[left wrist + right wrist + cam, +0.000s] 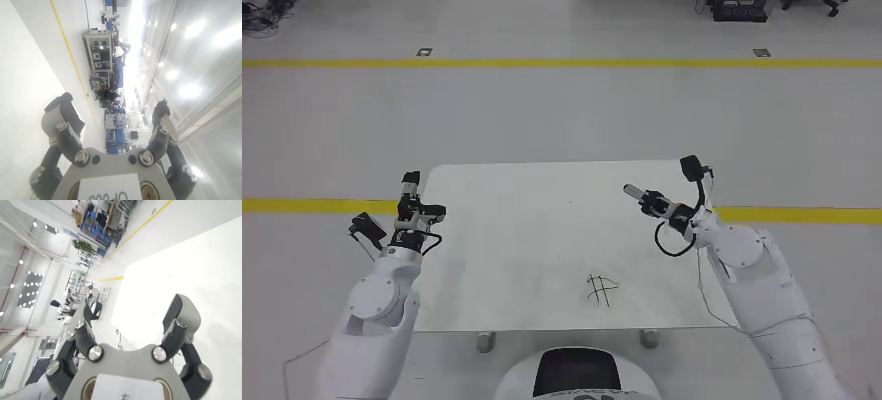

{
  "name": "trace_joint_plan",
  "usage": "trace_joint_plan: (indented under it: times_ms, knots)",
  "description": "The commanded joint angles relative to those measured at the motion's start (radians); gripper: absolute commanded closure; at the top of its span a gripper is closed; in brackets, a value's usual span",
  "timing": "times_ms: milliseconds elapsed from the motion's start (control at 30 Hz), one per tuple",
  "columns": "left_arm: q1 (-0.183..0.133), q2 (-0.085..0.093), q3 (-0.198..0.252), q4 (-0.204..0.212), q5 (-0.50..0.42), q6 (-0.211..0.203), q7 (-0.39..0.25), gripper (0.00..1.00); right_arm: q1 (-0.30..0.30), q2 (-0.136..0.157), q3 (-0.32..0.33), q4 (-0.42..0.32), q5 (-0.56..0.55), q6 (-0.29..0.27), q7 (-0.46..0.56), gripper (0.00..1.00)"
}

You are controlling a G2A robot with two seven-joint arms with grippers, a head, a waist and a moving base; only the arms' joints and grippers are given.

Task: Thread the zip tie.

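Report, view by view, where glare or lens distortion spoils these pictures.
Top view: even light, no glare; the dark zip tie stands out on the white table. Left wrist view: ceiling lights bloom beyond the open left pincer; the yellow floor line bows. Right wrist view: the table beyond the open right pincer is blown out white.

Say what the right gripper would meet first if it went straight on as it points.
The way looks free as far as shown: the right gripper, open, points over the white table towards the floor beyond. The zip ties lie nearer the robot, off that line.
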Motion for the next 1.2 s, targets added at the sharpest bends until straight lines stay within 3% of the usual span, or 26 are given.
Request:
trace_joint_plan:
  times_ms: [0,100,467,533,633,867,967,1167]
  knots:
    - [0.000,0.000,0.000,0.000,0.000,0.000,0.000,0.00,0.043,-0.004,-0.046,0.036,-0.032,0.005,0.043,0.00]
    - [0.000,0.000,0.000,0.000,0.000,0.000,0.000,0.00,0.070,-0.006,-0.089,0.057,-0.036,-0.031,0.120,0.00]
    - [0.000,0.000,0.000,0.000,0.000,0.000,0.000,0.00,0.070,-0.006,-0.089,0.057,-0.036,-0.031,0.120,0.00]
    - [0.000,0.000,0.000,0.000,0.000,0.000,0.000,0.00,0.083,-0.002,-0.103,0.036,-0.112,-0.039,0.149,0.00]
    - [0.000,0.000,0.000,0.000,0.000,0.000,0.000,0.00,0.122,0.004,-0.142,-0.008,-0.244,0.009,0.258,0.00]
    - [0.000,0.000,0.000,0.000,0.000,0.000,0.000,0.00,0.231,-0.006,-0.296,-0.024,-0.407,0.097,0.512,0.00]
    - [0.000,0.000,0.000,0.000,0.000,0.000,0.000,0.00,0.251,-0.013,-0.346,-0.019,-0.409,0.091,0.570,0.00]
    - [0.000,0.000,0.000,0.000,0.000,0.000,0.000,0.00,0.251,-0.013,-0.346,-0.019,-0.409,0.091,0.570,0.00]
